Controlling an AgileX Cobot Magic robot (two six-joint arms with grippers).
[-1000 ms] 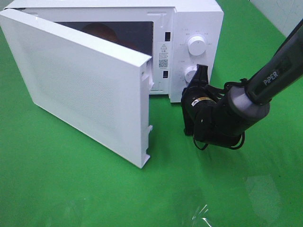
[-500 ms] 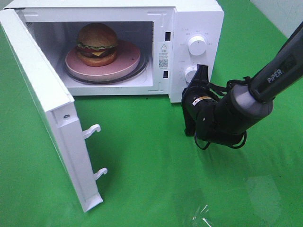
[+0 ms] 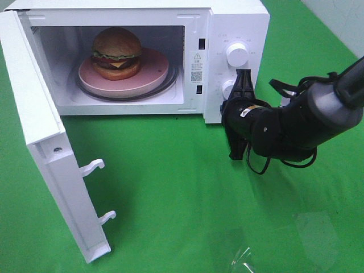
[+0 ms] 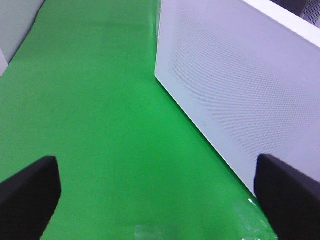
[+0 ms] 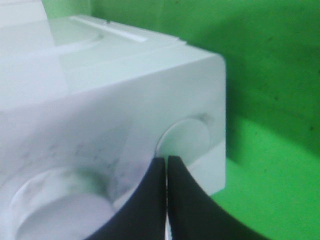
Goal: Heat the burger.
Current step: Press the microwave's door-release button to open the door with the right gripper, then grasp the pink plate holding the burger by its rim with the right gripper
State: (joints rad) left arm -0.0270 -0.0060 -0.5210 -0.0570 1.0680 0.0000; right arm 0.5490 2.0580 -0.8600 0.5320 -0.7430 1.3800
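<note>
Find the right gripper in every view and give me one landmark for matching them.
Exterior high: the right gripper is right of centre, shut, its tips by the microwave's lower knob.
Right wrist: in the foreground, shut fingers pointing at a round knob.
Left wrist: not in it; only the open left gripper shows.
Shared landmark: the white microwave, in all three views.

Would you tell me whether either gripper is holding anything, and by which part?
Nothing is held: left gripper open, right gripper shut empty near a microwave knob.
</note>
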